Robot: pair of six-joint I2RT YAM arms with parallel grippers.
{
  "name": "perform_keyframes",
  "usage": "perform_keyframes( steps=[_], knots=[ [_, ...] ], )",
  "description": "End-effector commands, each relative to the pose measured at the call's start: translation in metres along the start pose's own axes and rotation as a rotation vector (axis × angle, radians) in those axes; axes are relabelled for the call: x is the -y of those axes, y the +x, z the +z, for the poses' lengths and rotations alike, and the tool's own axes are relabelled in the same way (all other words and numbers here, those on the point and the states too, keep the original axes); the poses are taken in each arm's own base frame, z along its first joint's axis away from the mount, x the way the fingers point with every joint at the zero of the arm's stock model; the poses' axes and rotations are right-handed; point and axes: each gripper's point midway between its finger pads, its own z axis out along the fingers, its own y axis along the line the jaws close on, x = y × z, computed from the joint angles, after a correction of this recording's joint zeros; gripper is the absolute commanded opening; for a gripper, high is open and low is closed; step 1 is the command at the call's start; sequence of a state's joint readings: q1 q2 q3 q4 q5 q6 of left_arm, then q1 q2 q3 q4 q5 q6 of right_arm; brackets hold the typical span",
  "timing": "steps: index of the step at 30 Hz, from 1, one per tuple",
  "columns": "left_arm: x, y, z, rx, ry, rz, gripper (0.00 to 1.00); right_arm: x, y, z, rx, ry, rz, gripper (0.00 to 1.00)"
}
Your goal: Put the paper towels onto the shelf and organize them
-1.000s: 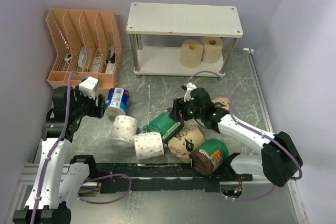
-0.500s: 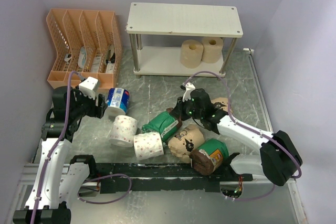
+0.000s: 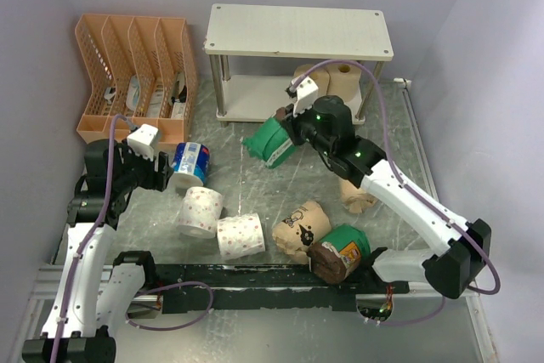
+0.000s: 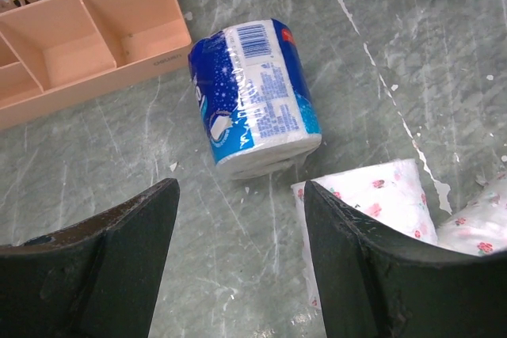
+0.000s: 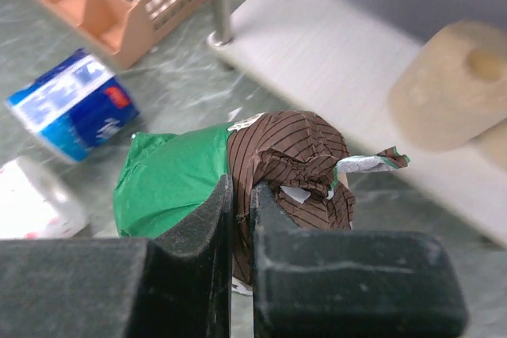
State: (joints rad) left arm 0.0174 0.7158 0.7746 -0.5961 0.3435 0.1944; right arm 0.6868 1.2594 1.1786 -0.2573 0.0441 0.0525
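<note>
Grey-green marbled table [image 3: 242, 159], scuffed; plain lilac walls [image 3: 34, 82]. At back, shelf [image 3: 297, 31]: off-white boards, metal legs, tan rolls [image 3: 344, 74] on lower board. R gripper [image 5: 242, 195] nearly closed, pinching crinkled brown-striped end of green roll [image 3: 274, 142], just in front of shelf. L gripper [image 4: 239, 191] spread wide, glossy blue roll [image 4: 253, 96] just ahead.

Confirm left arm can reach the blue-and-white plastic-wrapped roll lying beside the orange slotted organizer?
Probably yes. The left gripper is open with the blue-and-white wrapped roll lying just ahead, only bare table between. The white floral roll lies close beside it and may crowd one finger.
</note>
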Motion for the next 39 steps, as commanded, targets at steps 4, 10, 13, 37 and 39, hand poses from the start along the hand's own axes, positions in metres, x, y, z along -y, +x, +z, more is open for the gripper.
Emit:
perform_keyframes(
  steps=[4,10,13,37,39],
  knots=[
    [-0.012,0.000,0.000,0.003,-0.039,-0.019,0.74,0.054,-0.023,0.021,0.073,0.259,-0.407,0.00],
    [-0.014,0.000,-0.001,0.002,-0.046,-0.023,0.74,0.077,-0.044,0.049,0.191,0.434,-0.555,0.00],
    [-0.015,0.000,-0.001,0.002,-0.049,-0.025,0.73,0.084,-0.047,0.062,0.226,0.513,-0.636,0.00],
    [-0.009,0.005,0.010,-0.040,-0.008,-0.031,0.70,0.096,-0.015,0.199,0.202,0.586,-0.967,0.00],
    [-0.008,0.004,0.010,-0.039,-0.007,-0.030,0.70,0.106,-0.016,0.203,0.195,0.603,-0.962,0.00]
  ],
)
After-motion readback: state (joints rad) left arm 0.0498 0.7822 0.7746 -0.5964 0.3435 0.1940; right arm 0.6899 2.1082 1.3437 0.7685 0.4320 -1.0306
